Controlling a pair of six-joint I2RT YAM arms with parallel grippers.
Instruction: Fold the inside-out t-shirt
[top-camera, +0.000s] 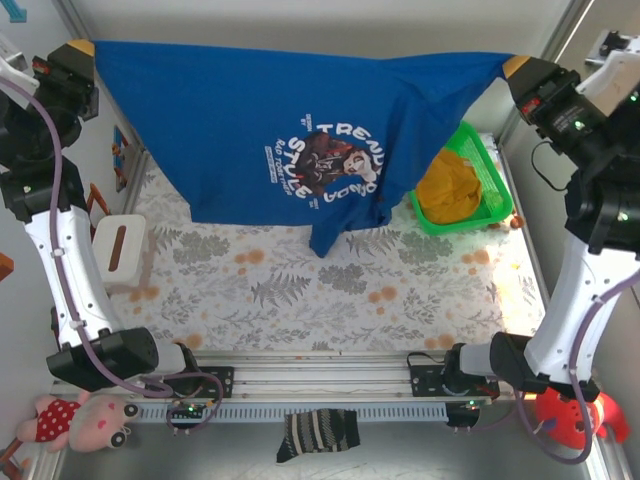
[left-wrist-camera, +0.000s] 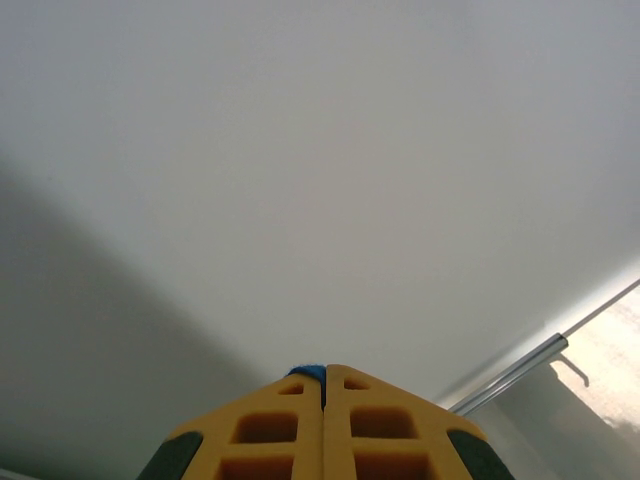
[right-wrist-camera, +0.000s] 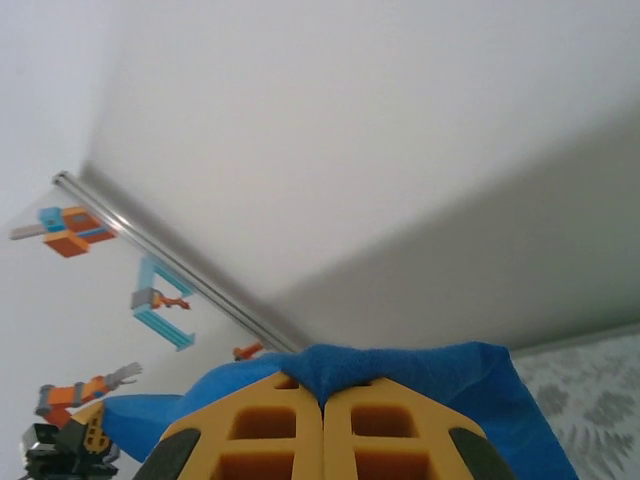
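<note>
The royal-blue t-shirt hangs stretched in the air across the back of the workspace, its white and dark print facing the top camera and its lower hem drooping toward the table. My left gripper is shut on the shirt's upper left corner; in the left wrist view a sliver of blue cloth shows between the yellow fingertips of the left gripper. My right gripper is shut on the upper right corner. In the right wrist view the blue cloth bunches over the right gripper.
A green basket holding a mustard-yellow garment stands at the back right, partly behind the shirt. A white block lies at the left on the leaf-patterned tablecloth. Plush toys and a striped sock lie below the front rail.
</note>
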